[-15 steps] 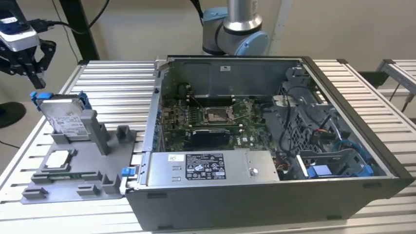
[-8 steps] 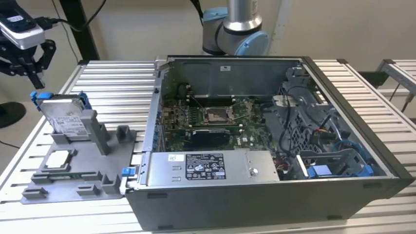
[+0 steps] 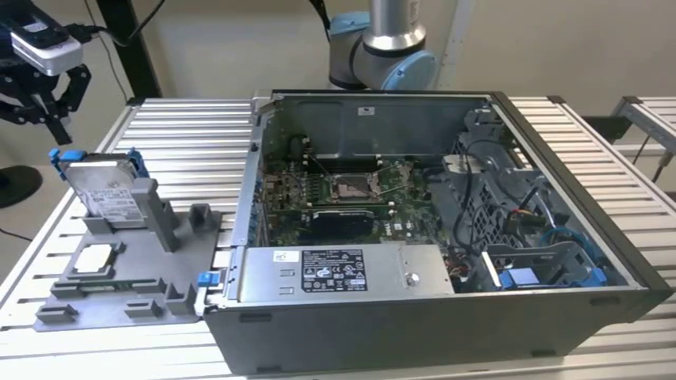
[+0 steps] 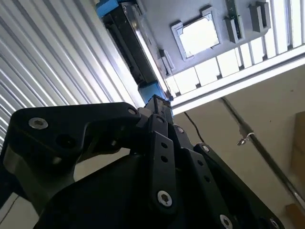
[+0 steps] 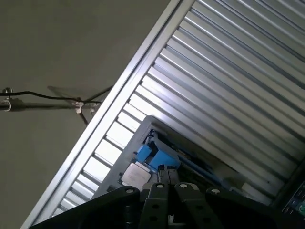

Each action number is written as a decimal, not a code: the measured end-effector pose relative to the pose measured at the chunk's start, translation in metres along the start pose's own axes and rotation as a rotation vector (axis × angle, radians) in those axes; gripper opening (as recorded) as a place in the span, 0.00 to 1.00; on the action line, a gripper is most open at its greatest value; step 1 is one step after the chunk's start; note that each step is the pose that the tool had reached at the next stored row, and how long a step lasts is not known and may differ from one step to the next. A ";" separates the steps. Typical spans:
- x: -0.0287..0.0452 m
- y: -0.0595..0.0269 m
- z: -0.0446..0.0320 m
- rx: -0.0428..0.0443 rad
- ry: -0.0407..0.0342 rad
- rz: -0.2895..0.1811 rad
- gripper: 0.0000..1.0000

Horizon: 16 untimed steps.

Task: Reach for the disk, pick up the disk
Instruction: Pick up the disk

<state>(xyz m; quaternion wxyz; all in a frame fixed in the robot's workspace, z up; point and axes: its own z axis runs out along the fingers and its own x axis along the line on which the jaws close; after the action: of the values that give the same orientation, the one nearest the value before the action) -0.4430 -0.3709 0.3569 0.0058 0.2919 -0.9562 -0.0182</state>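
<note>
Computer case (image 3: pixel 423 317), lid off, loomed at 3 o'clock of the grey holder (image 3: pixel 164 214) on the slatted table (image 3: pixel 190 134). The disk (image 3: pixel 106 190) stood upright in that holder, and the closed fingers (image 3: pixel 72 87) hovered together at its 11 o'clock. An off-centre descent risked striking the blue bracket (image 3: pixel 62 157) or tipping the disk. A silver chip (image 3: pixel 95 257) lay at the disk's 6 o'clock.

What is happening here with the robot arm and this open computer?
The arm's gripper hangs closed and empty above the disk, not touching it. The disk stands upright in a grey holder, to the exterior view's left of the open computer case. It is not yet picked up.
</note>
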 end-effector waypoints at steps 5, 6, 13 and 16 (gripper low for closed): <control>0.0000 0.0000 0.0000 0.0000 0.0035 -0.092 0.00; 0.0000 0.0000 0.0000 0.0000 0.0042 -0.110 0.00; 0.0000 0.0000 0.0000 0.0001 0.0090 -0.236 0.00; 0.0000 0.0000 0.0000 0.0001 0.0111 -0.291 0.00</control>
<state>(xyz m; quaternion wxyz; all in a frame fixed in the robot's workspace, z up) -0.4430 -0.3709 0.3569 0.0084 0.4275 -0.9038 -0.0171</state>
